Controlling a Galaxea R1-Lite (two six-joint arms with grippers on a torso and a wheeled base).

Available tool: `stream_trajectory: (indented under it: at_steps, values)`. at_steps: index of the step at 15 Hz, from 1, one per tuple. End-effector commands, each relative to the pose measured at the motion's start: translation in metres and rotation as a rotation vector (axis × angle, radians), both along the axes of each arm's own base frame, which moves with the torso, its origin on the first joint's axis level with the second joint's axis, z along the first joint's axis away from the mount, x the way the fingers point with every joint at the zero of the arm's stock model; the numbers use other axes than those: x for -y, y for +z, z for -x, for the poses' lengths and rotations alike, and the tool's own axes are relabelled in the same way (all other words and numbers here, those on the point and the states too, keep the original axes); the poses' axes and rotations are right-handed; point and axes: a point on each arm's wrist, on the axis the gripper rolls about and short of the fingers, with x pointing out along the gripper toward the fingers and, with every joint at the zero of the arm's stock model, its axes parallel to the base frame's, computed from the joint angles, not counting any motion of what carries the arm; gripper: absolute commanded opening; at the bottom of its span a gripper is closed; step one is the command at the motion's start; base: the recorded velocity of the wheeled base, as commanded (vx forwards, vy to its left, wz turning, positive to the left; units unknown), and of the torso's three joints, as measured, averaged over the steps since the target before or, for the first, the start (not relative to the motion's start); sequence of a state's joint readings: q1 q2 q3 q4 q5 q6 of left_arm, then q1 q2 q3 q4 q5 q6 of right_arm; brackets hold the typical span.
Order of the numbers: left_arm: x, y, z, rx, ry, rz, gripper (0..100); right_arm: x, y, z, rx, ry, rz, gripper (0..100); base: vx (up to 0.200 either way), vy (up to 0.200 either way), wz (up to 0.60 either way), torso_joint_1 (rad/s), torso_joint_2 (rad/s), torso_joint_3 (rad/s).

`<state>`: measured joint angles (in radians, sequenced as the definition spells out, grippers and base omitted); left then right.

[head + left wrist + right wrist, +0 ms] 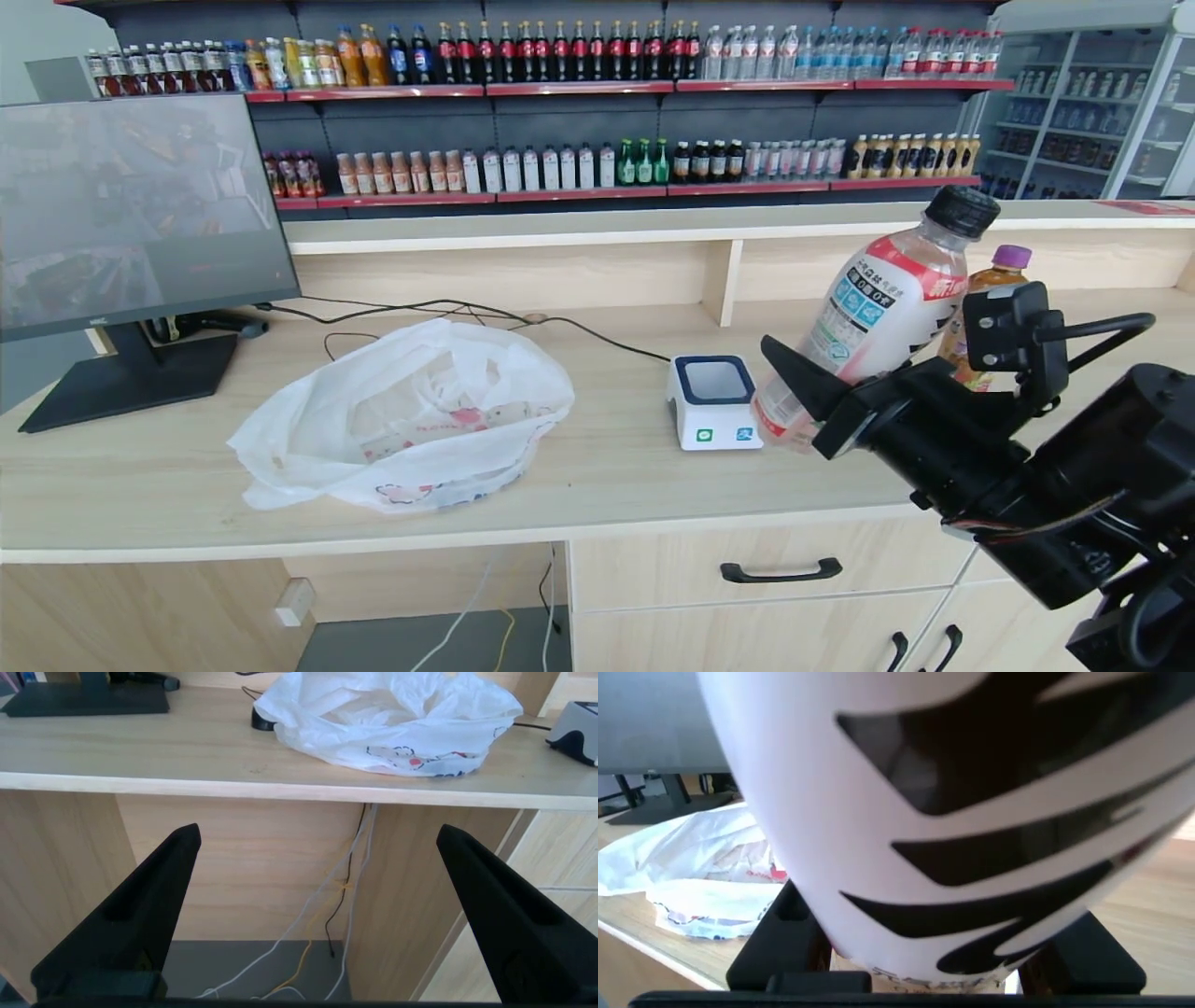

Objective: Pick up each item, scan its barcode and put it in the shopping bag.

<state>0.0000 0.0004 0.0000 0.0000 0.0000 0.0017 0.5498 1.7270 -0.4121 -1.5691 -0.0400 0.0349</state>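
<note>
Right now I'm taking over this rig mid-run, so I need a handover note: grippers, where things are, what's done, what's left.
Right gripper: shut on the black-capped bottle, held tilted just right of the scanner.
Left gripper: open, empty, low in front of the counter.
Shopping bag: on the counter left of the scanner; something seems to lie inside.
Purple-capped bottle: stands behind the held one.
Done: black-capped bottle picked up.
Left: probably bag it, then the purple-capped bottle.
</note>
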Motion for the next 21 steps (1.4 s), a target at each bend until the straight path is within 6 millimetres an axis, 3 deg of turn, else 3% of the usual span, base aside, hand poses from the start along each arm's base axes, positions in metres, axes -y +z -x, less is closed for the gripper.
stream_trajectory:
  at_steps: [1,13,16,21]
  values:
    - [0.0,0.0,0.0,0.0,0.0,0.0,100,-0.001,-0.001,0.0,-0.001,0.001,0.0,0,0.0,0.2,0.0,-0.007,0.0,0.007]
    - [0.0,0.0,0.0,0.0,0.0,0.0,100,-0.003,0.001,-0.004,0.007,0.003,-0.004,0,0.0,0.2,0.0,0.002,0.0,0.0]
    - [0.0,0.0,0.0,0.0,0.0,0.0,100,-0.009,0.003,-0.014,0.023,0.002,-0.013,0,0.0,0.2,0.0,0.004,0.01,0.004]
    - [0.0,0.0,0.0,0.0,0.0,0.0,100,-0.017,-0.001,-0.022,0.035,0.056,0.022,0,0.0,0.0,0.0,0.0,0.0,0.0]
